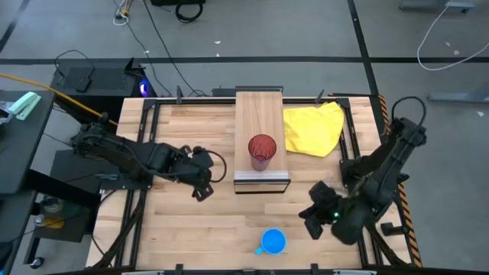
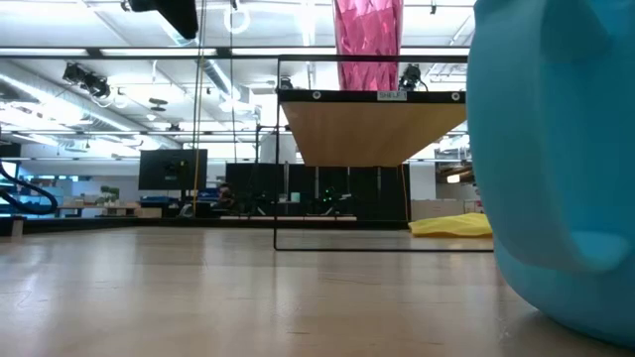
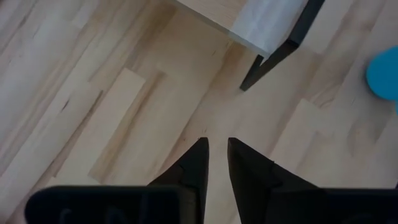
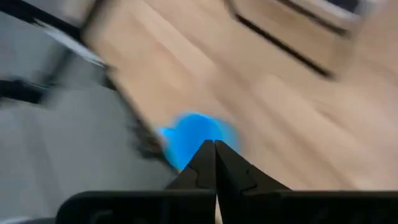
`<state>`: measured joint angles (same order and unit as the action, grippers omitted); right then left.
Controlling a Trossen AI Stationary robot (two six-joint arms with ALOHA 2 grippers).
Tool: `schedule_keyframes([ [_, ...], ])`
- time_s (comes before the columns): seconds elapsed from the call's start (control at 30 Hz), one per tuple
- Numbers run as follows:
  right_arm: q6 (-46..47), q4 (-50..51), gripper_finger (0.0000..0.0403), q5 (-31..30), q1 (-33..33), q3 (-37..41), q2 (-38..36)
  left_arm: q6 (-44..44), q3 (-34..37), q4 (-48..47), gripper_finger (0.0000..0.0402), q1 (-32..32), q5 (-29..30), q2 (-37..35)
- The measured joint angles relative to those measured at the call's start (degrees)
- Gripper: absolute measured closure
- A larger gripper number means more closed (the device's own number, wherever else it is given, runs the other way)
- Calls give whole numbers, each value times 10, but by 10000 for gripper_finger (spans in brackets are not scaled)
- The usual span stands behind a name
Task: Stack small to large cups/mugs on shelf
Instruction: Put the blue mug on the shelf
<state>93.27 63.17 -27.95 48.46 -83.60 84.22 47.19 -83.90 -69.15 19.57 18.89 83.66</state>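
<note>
On the shelf: red tumbler upright near the front end.
Blue mug: on the table near its front edge, well apart from the shelf.
Yellow cloth: on the table, just right of the shelf.
Left claw: high over bare table left of the shelf, fingers a narrow gap apart, empty.
Right claw: near the mug on its right, fingers together, empty.
</note>
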Motion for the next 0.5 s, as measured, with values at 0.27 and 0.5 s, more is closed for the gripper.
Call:
schedule_keyframes([
  [0.27,-18,51,399,143,-12,-20,64,29,0,1,338,0,1,0],
  [0.5,-20,17,382,143,-34,-14,105,75,1,-2,334,15,1,5],
])
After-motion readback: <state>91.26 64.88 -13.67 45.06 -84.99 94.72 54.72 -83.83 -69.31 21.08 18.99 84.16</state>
